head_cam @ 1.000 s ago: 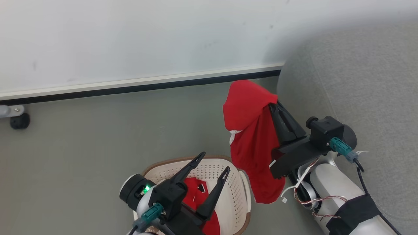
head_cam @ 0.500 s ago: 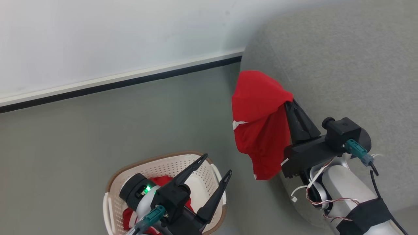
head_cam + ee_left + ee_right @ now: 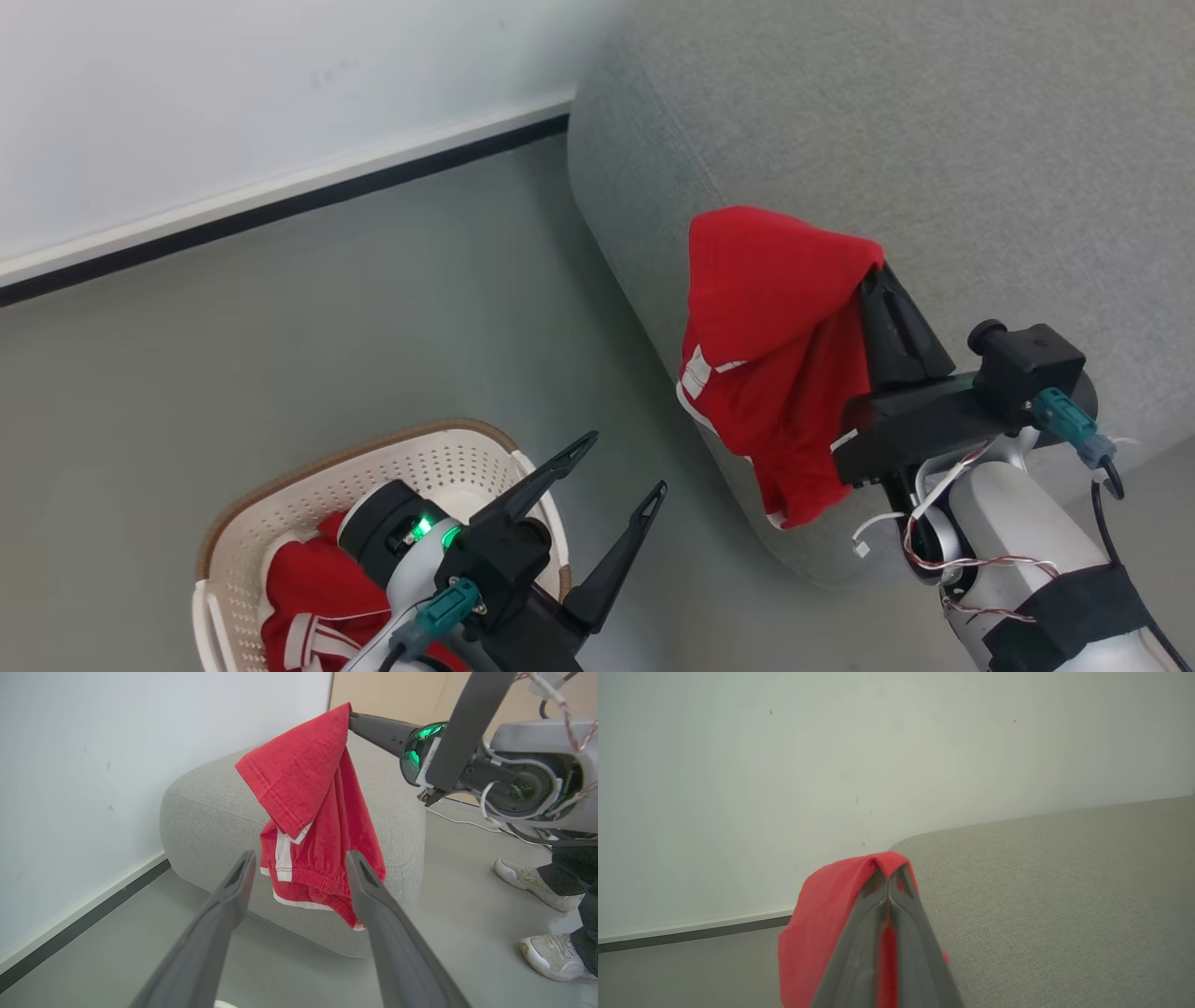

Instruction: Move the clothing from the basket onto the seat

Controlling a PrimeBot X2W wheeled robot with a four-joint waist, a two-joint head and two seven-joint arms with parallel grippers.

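My right gripper (image 3: pixel 878 273) is shut on a piece of red clothing (image 3: pixel 775 345) with white trim, which hangs in the air over the near left edge of the grey seat (image 3: pixel 934 140). In the right wrist view the shut gripper (image 3: pixel 888 873) pinches the clothing (image 3: pixel 822 924) above the seat (image 3: pixel 1041 882). More red clothing (image 3: pixel 308 597) lies in the cream basket (image 3: pixel 439 457) at the lower left. My left gripper (image 3: pixel 624 464) is open and empty beside the basket. In the left wrist view, the left gripper (image 3: pixel 300 856) points at the hanging clothing (image 3: pixel 308 793) and the seat (image 3: pixel 210 798).
A white wall (image 3: pixel 233 93) with a dark baseboard (image 3: pixel 280 210) runs behind the grey floor (image 3: pixel 327 327). A person's feet in pale shoes (image 3: pixel 518 877) stand on the floor beyond the seat in the left wrist view.
The head view has swung right, so the seat takes up more of it and the basket sits further left. The held clothing now hangs over the seat's edge instead of the floor.
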